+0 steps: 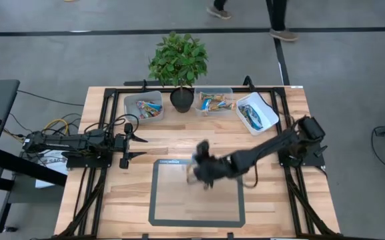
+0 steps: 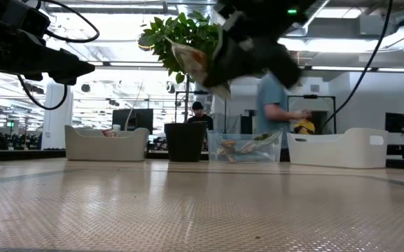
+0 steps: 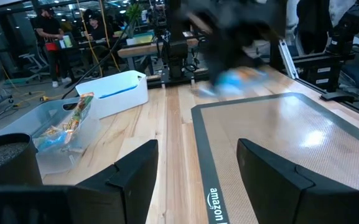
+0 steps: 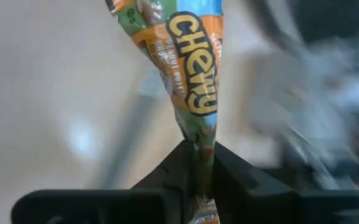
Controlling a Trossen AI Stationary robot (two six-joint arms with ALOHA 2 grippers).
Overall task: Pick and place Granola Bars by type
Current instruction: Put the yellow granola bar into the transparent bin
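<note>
My right gripper (image 1: 196, 168) hangs over the far edge of the dark-framed mat (image 1: 197, 193), shut on a granola bar (image 4: 188, 68) with a blue, orange and green "Chewy" wrapper, seen blurred in the low view as the bar (image 2: 191, 63) above the table. More bars lie in the three tubs along the far edge: the left white tub (image 1: 143, 107), the clear middle tub (image 1: 214, 102) and the right white tub (image 1: 257, 113). My left gripper (image 1: 127, 143) waits open at the table's left side, touching nothing. My right gripper pinches the bar's wrapper at one end (image 4: 199, 149) between its two fingers. The bar is lifted clear of the table and sticks out beyond the fingertips.
A potted plant (image 1: 179, 67) stands at the far edge between the left and middle tubs. Black frame rails run along both table sides. People move in the room beyond the table.
</note>
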